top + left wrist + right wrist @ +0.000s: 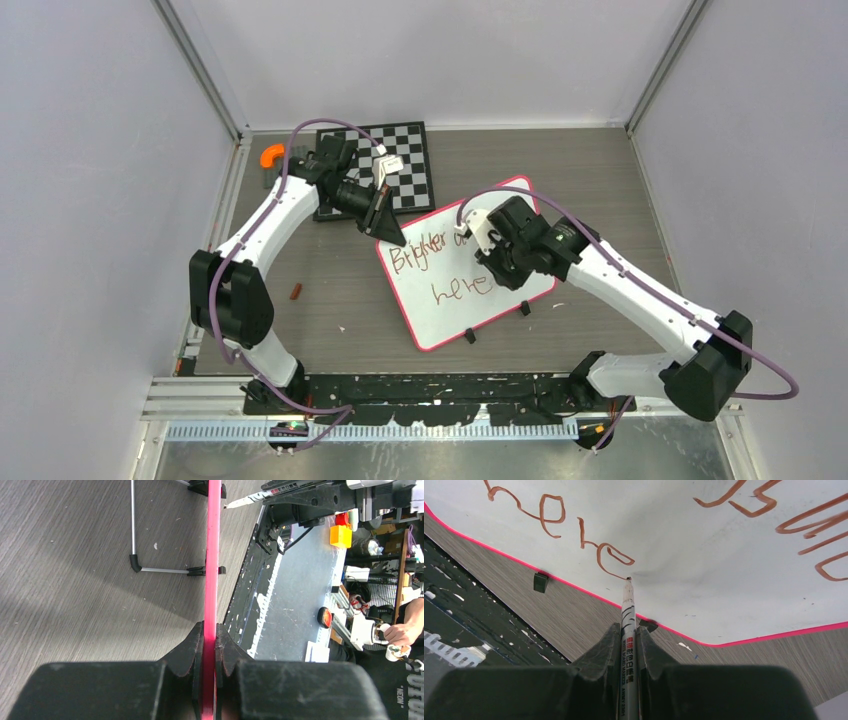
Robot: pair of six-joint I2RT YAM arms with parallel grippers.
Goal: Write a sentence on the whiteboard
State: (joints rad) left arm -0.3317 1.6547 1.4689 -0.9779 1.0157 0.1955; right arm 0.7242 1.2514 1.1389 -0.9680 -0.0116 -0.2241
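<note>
The whiteboard [450, 318] is being steadied by the left hand [210, 632] pinching its rim [213, 555] while the right hand [628, 635] (pinching the marker [627, 605]) is finishing the sentence [581, 532].

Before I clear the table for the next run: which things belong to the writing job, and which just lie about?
In use: whiteboard, sentence, marker, left end effector, right end effector.
Lying about: checkered board, orange piece, small brown bit.

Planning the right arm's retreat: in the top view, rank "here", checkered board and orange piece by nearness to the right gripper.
1. "here", on the whiteboard beside the right gripper.
2. Checkered board, behind, leftward.
3. Orange piece, back left.
</note>
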